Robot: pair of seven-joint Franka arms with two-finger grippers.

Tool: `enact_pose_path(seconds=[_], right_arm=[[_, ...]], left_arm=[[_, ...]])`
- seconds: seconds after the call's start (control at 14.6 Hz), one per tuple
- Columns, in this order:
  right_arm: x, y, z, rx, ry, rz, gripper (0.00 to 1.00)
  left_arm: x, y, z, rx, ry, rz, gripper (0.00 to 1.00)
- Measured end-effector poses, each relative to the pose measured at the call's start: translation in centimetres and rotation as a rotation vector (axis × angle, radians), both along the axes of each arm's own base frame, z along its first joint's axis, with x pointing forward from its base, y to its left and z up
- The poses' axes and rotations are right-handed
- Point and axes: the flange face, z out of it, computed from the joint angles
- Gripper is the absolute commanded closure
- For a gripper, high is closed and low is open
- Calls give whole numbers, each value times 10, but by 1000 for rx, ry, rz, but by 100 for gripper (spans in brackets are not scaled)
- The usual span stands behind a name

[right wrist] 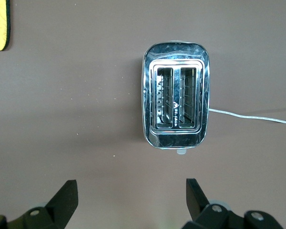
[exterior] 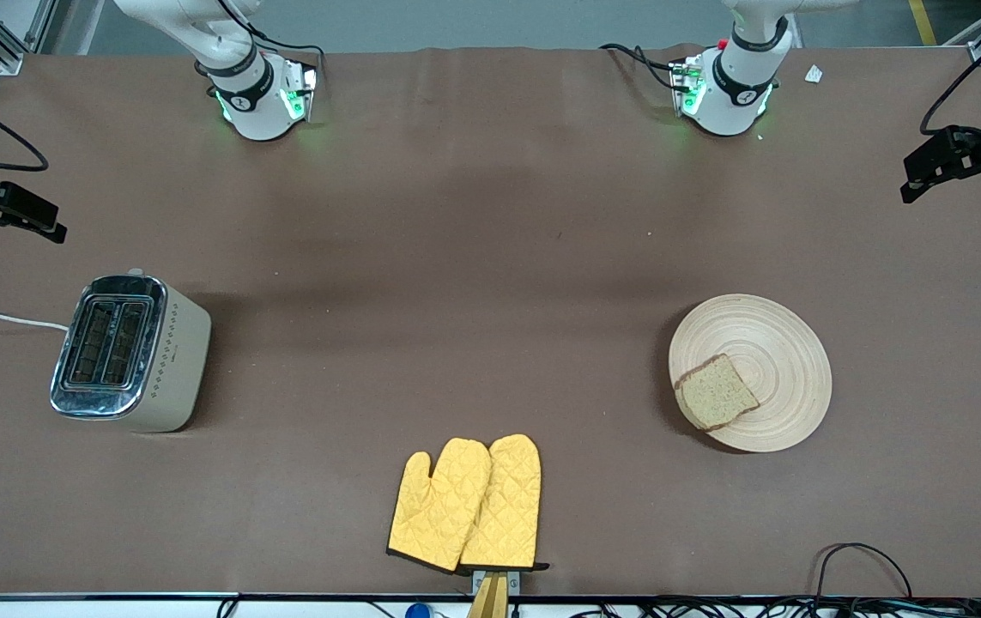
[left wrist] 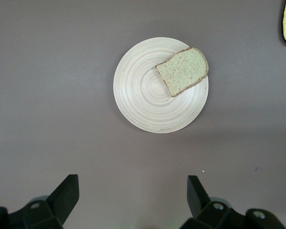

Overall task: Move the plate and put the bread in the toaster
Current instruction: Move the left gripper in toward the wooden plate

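The pale wooden plate [exterior: 765,365] [left wrist: 148,95] lies toward the left arm's end of the table. One slice of brown bread [exterior: 716,393] [left wrist: 183,71] rests on the plate's rim, on the side toward the table's middle. The cream toaster [exterior: 131,352] [right wrist: 176,95] stands toward the right arm's end, both slots up and nothing in them. My left gripper [exterior: 915,180] [left wrist: 133,191] hangs high and open, over bare table short of the plate. High by the toaster's end, my right gripper [exterior: 48,225] [right wrist: 132,191] is open as well. Neither holds anything.
Two yellow oven mitts [exterior: 469,502] lie at the table's edge nearest the front camera, midway between toaster and plate. The toaster's white cord [exterior: 1,319] runs off the table's end. Brown cloth covers the table [exterior: 456,257].
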Motion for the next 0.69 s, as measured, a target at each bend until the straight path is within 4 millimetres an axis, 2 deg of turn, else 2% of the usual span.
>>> enact_pose_path(seconds=[0.21,0.34,0.55,0.69], right_arm=[[0,0,-1,0,2,0,0],[0,0,-1,0,3,0,0],[0,0,-1,0,4,-1,0],[0,0,-2,0,4,-1,0]], left_arm=[[0,3,0,0,1,6,0],[5,16,-7,-1,13,25,0],[26,57,-37,-32,51,15,0],[45,95,-71,-136,66,47,0]])
